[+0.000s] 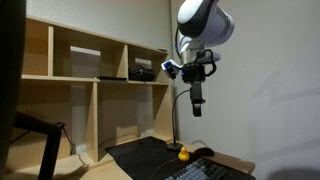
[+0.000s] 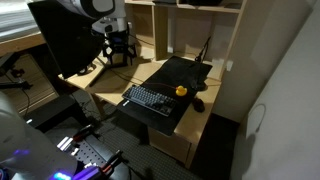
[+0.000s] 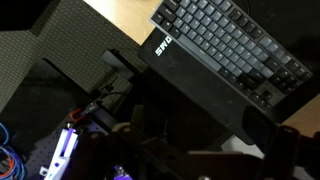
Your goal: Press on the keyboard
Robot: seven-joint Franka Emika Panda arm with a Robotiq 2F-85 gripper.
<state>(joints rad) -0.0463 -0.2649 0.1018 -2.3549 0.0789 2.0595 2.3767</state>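
The keyboard [image 2: 150, 100] is dark with rows of small keys and lies on the near part of a wooden desk; it also shows at the bottom edge of an exterior view [image 1: 203, 171]. In the wrist view the keyboard [image 3: 232, 45] fills the upper right, seen from well above. My gripper [image 1: 197, 104] points down and hangs high above the desk, touching nothing. In an exterior view the gripper [image 2: 119, 52] is beyond the keyboard's far left end. In the wrist view the gripper's [image 3: 200, 135] dark fingers stand apart with nothing between them.
A small yellow object [image 2: 181, 91] sits by the keyboard's end on a black mat [image 2: 178, 72], and a dark mouse sits on the bare wood beside the mat. Wooden shelves [image 1: 90, 75] stand behind the desk. A thin black stand [image 1: 176, 120] rises near the yellow object [image 1: 184, 154]. Cables and lit electronics [image 3: 75, 135] lie below the desk edge.
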